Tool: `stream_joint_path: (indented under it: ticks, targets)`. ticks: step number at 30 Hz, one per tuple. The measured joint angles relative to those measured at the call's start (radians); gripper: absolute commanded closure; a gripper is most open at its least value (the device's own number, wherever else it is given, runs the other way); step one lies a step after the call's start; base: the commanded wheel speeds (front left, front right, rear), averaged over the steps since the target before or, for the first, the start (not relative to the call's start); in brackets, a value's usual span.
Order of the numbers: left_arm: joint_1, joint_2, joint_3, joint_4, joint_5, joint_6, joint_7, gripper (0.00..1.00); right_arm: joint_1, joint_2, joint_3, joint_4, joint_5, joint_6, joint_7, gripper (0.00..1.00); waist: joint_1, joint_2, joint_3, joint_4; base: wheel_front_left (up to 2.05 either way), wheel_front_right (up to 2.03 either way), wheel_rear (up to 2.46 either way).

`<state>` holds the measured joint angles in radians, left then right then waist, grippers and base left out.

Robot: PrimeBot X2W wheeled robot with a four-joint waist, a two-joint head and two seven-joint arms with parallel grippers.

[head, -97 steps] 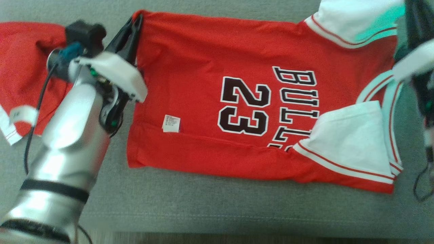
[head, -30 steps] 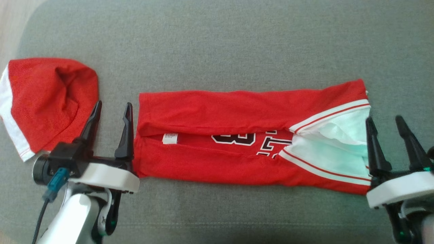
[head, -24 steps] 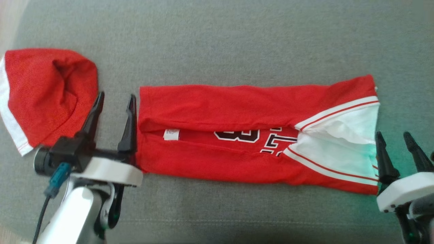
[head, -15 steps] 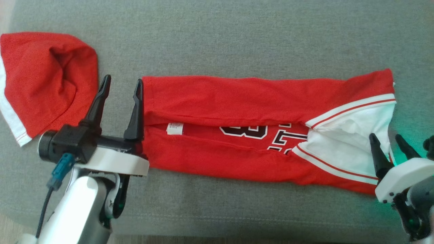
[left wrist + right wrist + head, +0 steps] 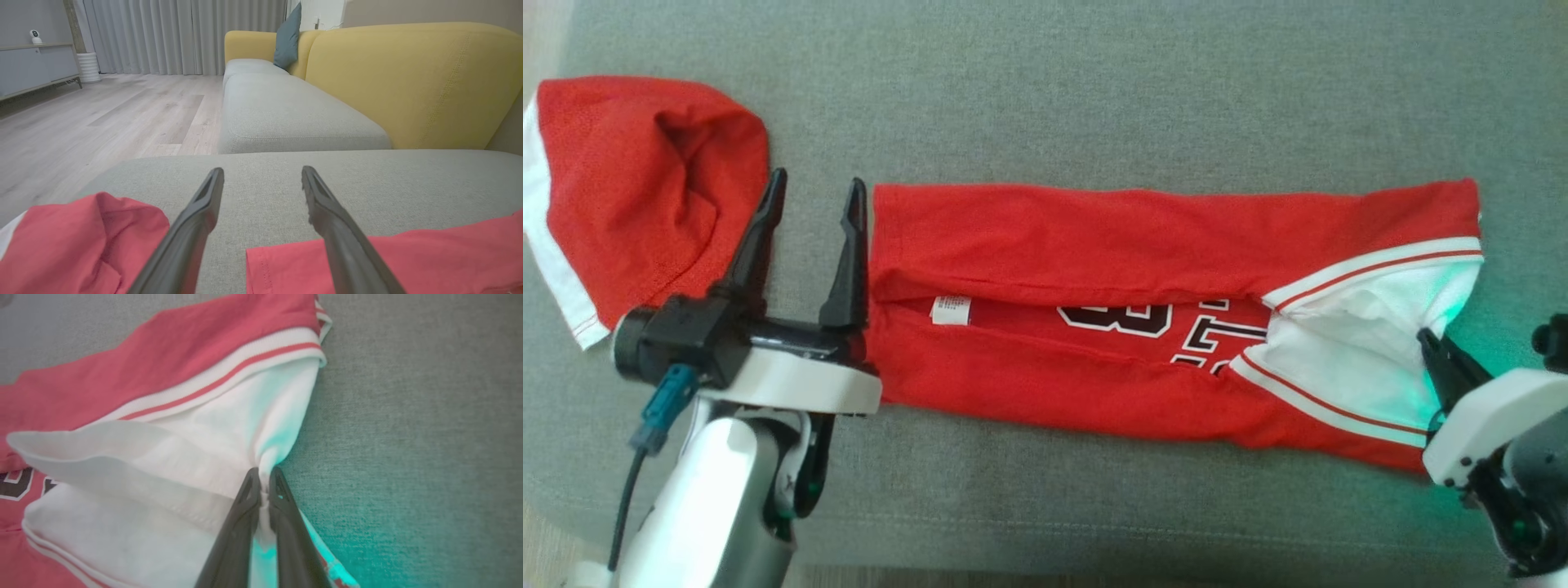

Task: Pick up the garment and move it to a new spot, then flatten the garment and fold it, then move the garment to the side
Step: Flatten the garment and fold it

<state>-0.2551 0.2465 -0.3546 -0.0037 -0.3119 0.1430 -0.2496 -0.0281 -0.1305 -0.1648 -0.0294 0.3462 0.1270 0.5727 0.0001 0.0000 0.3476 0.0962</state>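
- Head view: folded red garment (image 5: pixel 1094 245) lies on the grey cushion (image 5: pixel 1094 82); left gripper (image 5: pixel 817 180), spread wide and empty, just beside its hem.
- Left wrist view: another red cloth (image 5: pixel 81 245) beyond that hem.
- Right wrist view: right gripper (image 5: pixel 263 473) pinches the garment's white edge.

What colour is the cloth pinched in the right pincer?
White cloth of the red jersey, held by the right pincer; clearest in the right wrist view.

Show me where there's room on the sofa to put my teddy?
The widest bare patch is the grey cushion beyond the folded jersey. A narrower strip lies in front of it, along the cushion's near edge. Crowded: the left gripper sits between jersey and crumpled red garment; the right gripper pinches the jersey's white end.
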Motion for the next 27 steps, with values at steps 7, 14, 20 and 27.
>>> stream_joint_path:
  ticks: [7,14,20,27]
  targets:
    - [0.012,-0.010,0.018,0.005,0.012,-0.010,0.000,0.00,0.029,-0.002,-0.072,-0.024,-0.017,0.000,-0.032,1.00,0.0000,0.0000,-0.031,-0.013,0.00,0.00,0.00]
    - [0.034,-0.026,0.030,0.008,0.021,-0.017,0.000,0.00,0.040,-0.067,-0.187,0.019,-0.022,0.000,-0.085,1.00,0.0000,0.0000,-0.054,-0.024,0.00,0.00,0.00]
    - [0.052,-0.026,0.044,0.018,0.021,-0.021,0.000,0.00,0.035,-0.099,-0.151,-0.052,-0.056,0.000,-0.079,1.00,-0.0001,0.0000,-0.082,-0.039,0.00,0.00,0.00]
    - [0.072,-0.028,0.044,0.028,0.021,-0.021,0.000,0.00,-0.037,-0.053,0.077,-0.252,-0.082,0.000,0.004,1.00,-0.0001,0.0000,-0.122,-0.055,0.00,0.00,0.00]
